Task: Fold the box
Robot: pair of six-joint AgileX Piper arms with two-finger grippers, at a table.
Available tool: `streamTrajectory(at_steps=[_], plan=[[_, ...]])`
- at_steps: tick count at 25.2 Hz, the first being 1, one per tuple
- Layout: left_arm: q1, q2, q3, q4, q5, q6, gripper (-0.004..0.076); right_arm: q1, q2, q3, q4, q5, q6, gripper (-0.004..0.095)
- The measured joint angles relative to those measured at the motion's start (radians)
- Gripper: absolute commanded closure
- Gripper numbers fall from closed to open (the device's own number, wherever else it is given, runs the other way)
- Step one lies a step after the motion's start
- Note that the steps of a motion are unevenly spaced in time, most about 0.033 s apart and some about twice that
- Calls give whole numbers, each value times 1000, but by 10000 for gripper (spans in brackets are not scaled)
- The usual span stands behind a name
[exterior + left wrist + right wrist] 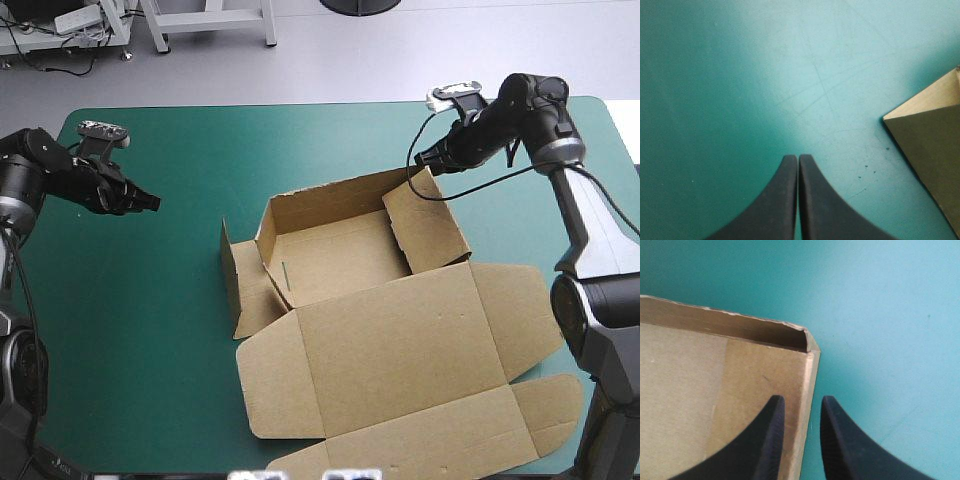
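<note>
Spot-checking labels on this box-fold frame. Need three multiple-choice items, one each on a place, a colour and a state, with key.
1. Where is the left claw relative to the box?
A) inside it
B) over bare teal-green cover, to the box's left
C) beyond the table's far edge

2. What colour is the box's board?
A) white
B) black
C) brown

3. The box's lid is:
A) lying flat
B) standing upright
C) rolled up

Key:
1 B: the left wrist view shows only cover under the claw, with a box corner off to one side.
2 C: the board is brown in every view.
3 A: the high view shows the lid spread flat toward the near edge.
</note>
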Motion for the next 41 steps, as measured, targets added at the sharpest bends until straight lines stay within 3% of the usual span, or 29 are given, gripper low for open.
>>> streamTrajectory(at_steps=[8, 18, 23, 28, 34, 41], plan=[[0, 0, 0, 0, -4, 0, 729, 0, -135, 5, -3, 8, 74, 642], [0, 0, 0, 0, -4, 0, 729, 0, -181, 274, -32, 8, 41, 641], [0, 0, 0, 0, -6, 0, 729, 0, -172, 318, -30, 5, -7, 512], [0, 0, 0, 0, -6, 0, 729, 0, -131, 318, -23, 4, -14, 504], [0, 0, 0, 0, -6, 0, 729, 0, -70, 318, 2, -2, -24, 571], [0, 0, 0, 0, -6, 0, 729, 0, -32, 318, 95, -106, -45, 714]])
